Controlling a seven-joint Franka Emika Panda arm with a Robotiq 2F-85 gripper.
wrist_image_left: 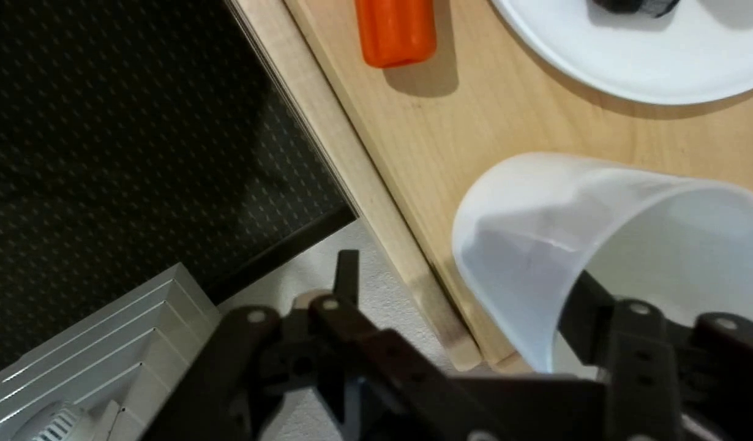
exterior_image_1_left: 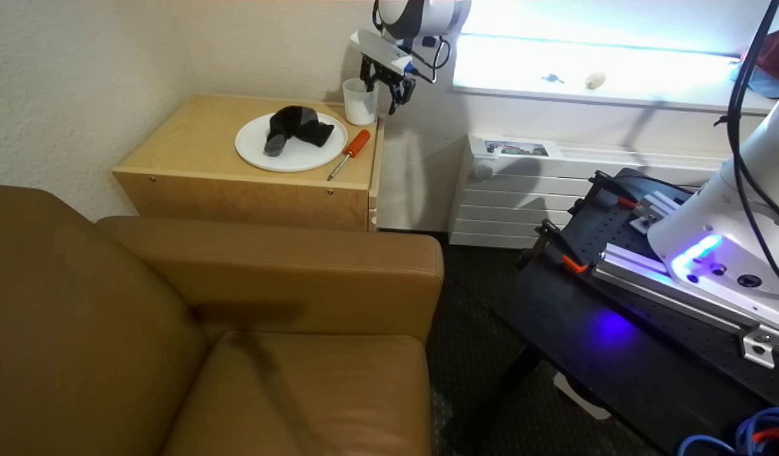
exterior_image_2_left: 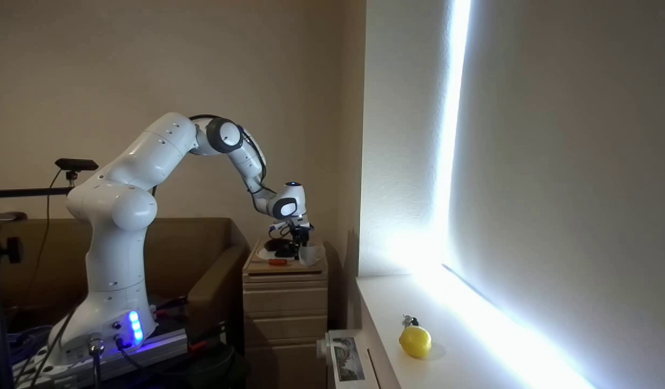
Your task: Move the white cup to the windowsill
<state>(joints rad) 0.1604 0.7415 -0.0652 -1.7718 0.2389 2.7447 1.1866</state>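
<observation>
The white cup (exterior_image_1_left: 360, 109) stands upright on the right back corner of a light wooden cabinet; it also shows in an exterior view (exterior_image_2_left: 311, 256) and in the wrist view (wrist_image_left: 529, 214). My gripper (exterior_image_1_left: 381, 98) is open, tilted, with its fingers spread. In the wrist view my gripper (wrist_image_left: 467, 291) has one finger inside the cup's mouth and the other outside, beyond the cabinet edge. A gap shows between the outer finger and the cup wall. The windowsill (exterior_image_1_left: 510, 77) is the bright white ledge under the window, also seen in an exterior view (exterior_image_2_left: 384, 294).
A white plate (exterior_image_1_left: 250, 147) with a black cloth-like object (exterior_image_1_left: 294, 125) lies beside the cup. An orange-handled screwdriver (exterior_image_1_left: 358, 143) lies near the cabinet edge. A lemon (exterior_image_2_left: 415, 341) and keys (exterior_image_2_left: 411, 321) lie on the windowsill. A white radiator (exterior_image_1_left: 522, 196) stands below it.
</observation>
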